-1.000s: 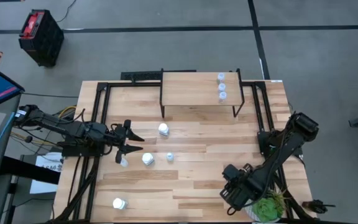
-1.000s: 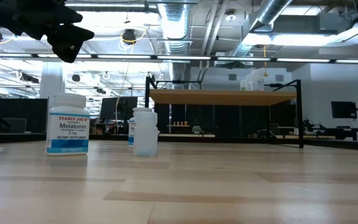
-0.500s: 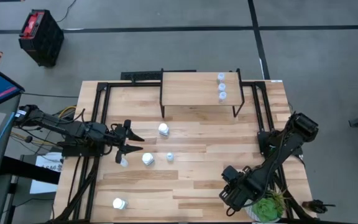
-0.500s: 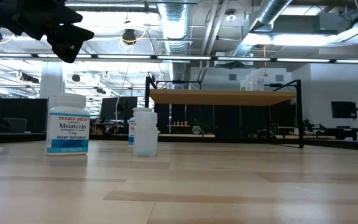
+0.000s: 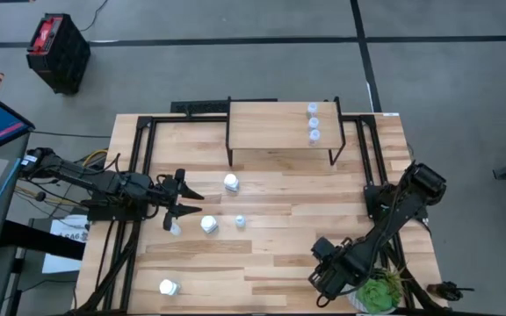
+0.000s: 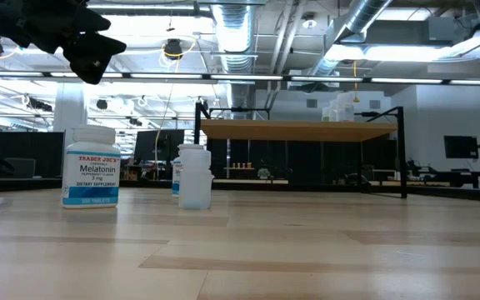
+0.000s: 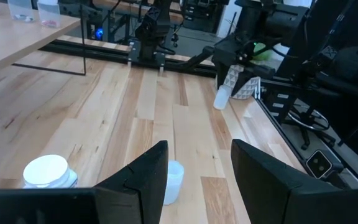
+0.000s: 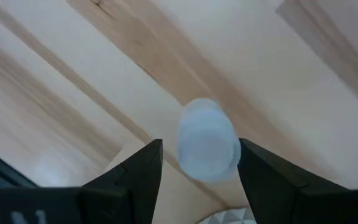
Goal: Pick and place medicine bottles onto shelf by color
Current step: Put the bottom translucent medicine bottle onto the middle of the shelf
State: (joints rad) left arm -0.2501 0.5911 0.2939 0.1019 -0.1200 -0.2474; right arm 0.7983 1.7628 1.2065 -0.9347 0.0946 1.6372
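Note:
My left gripper (image 5: 191, 201) is open and empty above the table's left side. In its wrist view (image 7: 194, 168) a white bottle (image 7: 47, 173) and a small bluish bottle (image 7: 173, 180) stand ahead of it. White bottles stand on the table (image 5: 231, 183) (image 5: 209, 224) (image 5: 168, 286), with small bluish ones (image 5: 240, 221) (image 5: 175, 228). Three small bottles (image 5: 314, 122) stand on the shelf's (image 5: 271, 127) right end. My right gripper (image 8: 201, 155) is open at the near right, pointing down. Its fingers stand on either side of a small bluish bottle (image 8: 208, 140); whether they touch it I cannot tell.
A green potted plant (image 5: 378, 294) stands at the table's near right corner, close to my right gripper. Black frame rails (image 5: 143, 158) run along the table's left and right sides. In the low view a Melatonin bottle (image 6: 91, 167) and a small bottle (image 6: 195, 177) stand before the shelf (image 6: 298, 129).
My right gripper has edged a little down and toward the table's near edge, staying low over the near right corner. My left arm has kept still.

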